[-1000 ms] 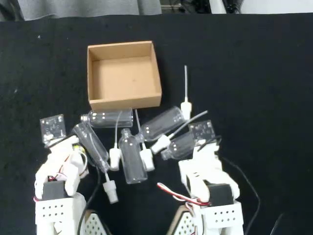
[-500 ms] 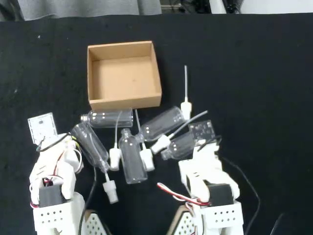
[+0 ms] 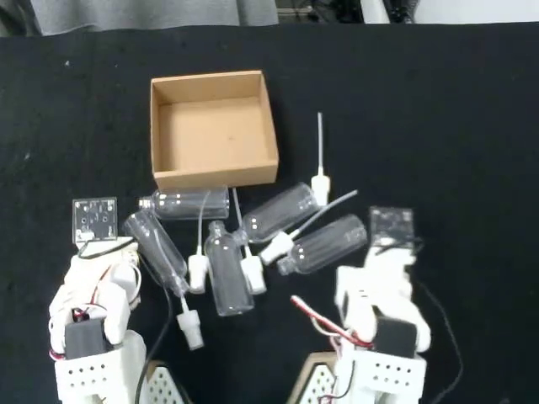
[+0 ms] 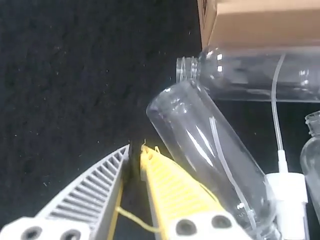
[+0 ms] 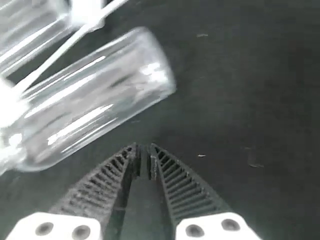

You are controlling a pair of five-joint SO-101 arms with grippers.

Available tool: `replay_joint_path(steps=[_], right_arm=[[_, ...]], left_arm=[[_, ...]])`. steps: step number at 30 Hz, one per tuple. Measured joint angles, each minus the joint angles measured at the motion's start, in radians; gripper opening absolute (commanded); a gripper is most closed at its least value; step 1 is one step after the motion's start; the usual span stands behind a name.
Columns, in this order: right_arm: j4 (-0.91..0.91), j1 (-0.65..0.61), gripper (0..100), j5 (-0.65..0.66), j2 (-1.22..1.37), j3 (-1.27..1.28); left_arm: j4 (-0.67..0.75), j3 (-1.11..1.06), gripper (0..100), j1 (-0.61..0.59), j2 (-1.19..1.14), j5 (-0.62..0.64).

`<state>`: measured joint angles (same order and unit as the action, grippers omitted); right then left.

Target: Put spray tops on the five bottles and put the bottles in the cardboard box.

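Five bottles [image 3: 227,269] lie flat in front of the box [image 3: 214,175], on my side of it. Nearest bottle [image 3: 187,204] runs along the box's front wall; can't tell if it touches. The others fan out farther from the box. Spray tops [image 3: 196,269] lie among them, and one top [image 3: 320,181] is off the box's front-right corner, tube running alongside the box. Left pincer [image 4: 135,150]: closed, holding nothing, out from the box's front-left corner. Right pincer [image 5: 143,149]: closed, holding nothing, well out past the box's front-right corner. All on the black table [image 3: 438,126].
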<state>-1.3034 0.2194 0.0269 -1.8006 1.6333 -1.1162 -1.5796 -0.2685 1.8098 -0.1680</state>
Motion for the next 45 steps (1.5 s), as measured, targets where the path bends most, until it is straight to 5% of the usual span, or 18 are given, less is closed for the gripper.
replay_joint_path(steps=[9,22,35,45], right_arm=[[0.083,0.051,1.8,0.003,0.000,-0.037],[0.158,0.051,7.7,0.391,0.000,-0.150],[0.020,-0.040,8.6,0.502,0.005,-0.465],[-0.058,-0.046,23.1,0.517,0.391,-0.779]], left_arm=[[0.000,0.000,3,0.000,0.000,0.000],[0.000,0.000,3,0.000,0.000,-0.003],[0.000,0.000,3,0.000,0.000,-0.003],[0.000,0.000,3,0.000,0.000,-0.003]])
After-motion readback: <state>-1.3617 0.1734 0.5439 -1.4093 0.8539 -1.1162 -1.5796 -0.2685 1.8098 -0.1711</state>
